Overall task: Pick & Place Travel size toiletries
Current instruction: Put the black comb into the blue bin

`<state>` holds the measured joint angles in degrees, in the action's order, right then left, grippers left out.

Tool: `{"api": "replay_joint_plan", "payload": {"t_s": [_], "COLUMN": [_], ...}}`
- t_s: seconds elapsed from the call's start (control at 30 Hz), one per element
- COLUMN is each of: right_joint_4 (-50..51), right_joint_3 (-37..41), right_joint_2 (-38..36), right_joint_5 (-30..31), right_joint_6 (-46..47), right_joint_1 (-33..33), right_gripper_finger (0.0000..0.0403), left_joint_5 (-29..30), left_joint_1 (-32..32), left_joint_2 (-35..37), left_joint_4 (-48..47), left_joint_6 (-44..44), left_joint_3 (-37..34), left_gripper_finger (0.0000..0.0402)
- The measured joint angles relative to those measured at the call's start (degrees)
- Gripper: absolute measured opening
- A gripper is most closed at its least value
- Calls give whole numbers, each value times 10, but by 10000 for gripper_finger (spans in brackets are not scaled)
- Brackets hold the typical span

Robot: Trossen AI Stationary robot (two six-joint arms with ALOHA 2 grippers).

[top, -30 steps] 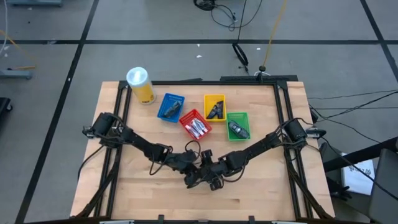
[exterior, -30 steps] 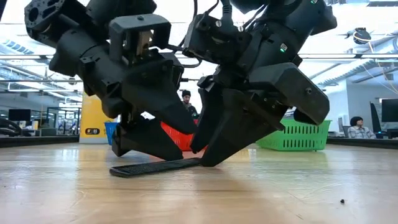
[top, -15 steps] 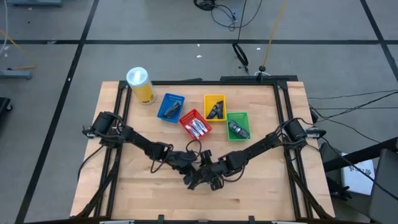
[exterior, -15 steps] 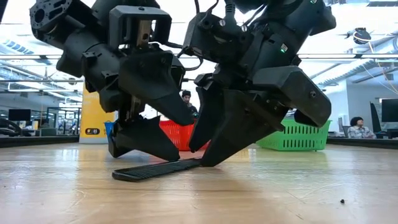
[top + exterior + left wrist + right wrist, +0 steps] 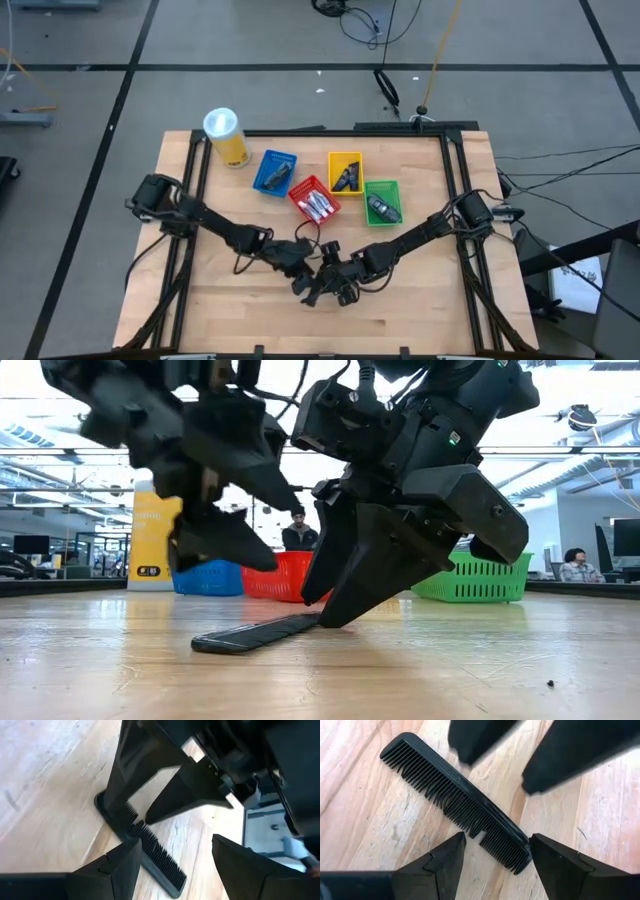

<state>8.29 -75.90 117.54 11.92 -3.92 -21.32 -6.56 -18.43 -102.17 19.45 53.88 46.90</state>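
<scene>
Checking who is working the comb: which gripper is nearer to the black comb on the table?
Right. The right gripper stands with its open fingers down at one end of the black comb. The left gripper, also open, hangs above the comb, clear of it.

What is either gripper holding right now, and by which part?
Nothing is held. The black comb lies flat on the table. The right gripper straddles one end with fingers open; the left gripper is open above it.

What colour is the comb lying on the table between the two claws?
Black all over; the comb shows best in the right wrist view.
</scene>
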Motion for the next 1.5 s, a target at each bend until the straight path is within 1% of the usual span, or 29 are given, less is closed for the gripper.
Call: {"api": "replay_joint_plan", "payload": {"t_s": [0.07, 0.13, 0.3, 0.37, 0.43, 0.57, 0.67, 0.87, 0.93, 1.0, 1.07, 1.17, 1.23, 1.4, 1.5], "right_joint_4": [0, 0, -3, -5, -6, 3, 22, 14, 9, 6, 6, 6, 9, 29, 64], "right_joint_3": [0, 0, 0, 0, 0, 0, -1, -1, -1, -1, -1, -1, 0, 0, 1], "right_joint_2": [0, 0, 0, 0, 0, 0, 0, -1, -1, -1, -1, -1, -5, -27, -61], "right_joint_5": [0, -1, 0, 0, -1, -2, 1, 5, 3, 3, 3, 3, 4, -7, -1], "right_joint_6": [0, -3, -18, -19, -19, -12, -11, -54, -57, -58, -56, -49, -49, -54, -61], "right_joint_1": [0, 0, 0, 0, 0, 0, -8, -19, -19, -19, -19, -21, -23, -30, -33], "right_gripper_finger": [219, 219, 219, 219, 219, 219, 219, 219, 219, 219, 219, 219, 219, 219, 219], "left_joint_5": [31, 68, 180, 224, 248, 237, 223, 219, 221, 214, 195, 178, 171, 169, 155], "left_joint_1": [-18, -39, -91, -115, -135, -159, -170, -155, -150, -149, -148, -148, -148, -132, -123], "left_joint_2": [10, 11, 5, 4, 1, -16, -28, -36, -37, -37, -36, -36, -36, -36, -36], "left_joint_4": [-11, -2, 4, 23, 50, 106, 117, 50, 41, 54, 73, 125, 142, 86, 83], "left_joint_6": [2, 14, 80, 100, 108, 104, 109, 177, 186, 169, 148, 104, 89, 104, 85], "left_joint_3": [0, 0, 0, -1, 0, 0, 0, 0, -1, 0, 0, 0, 1, 0, 0], "left_gripper_finger": [241, 241, 241, 241, 241, 241, 241, 241, 241, 241, 241, 241, 241, 241, 241]}}
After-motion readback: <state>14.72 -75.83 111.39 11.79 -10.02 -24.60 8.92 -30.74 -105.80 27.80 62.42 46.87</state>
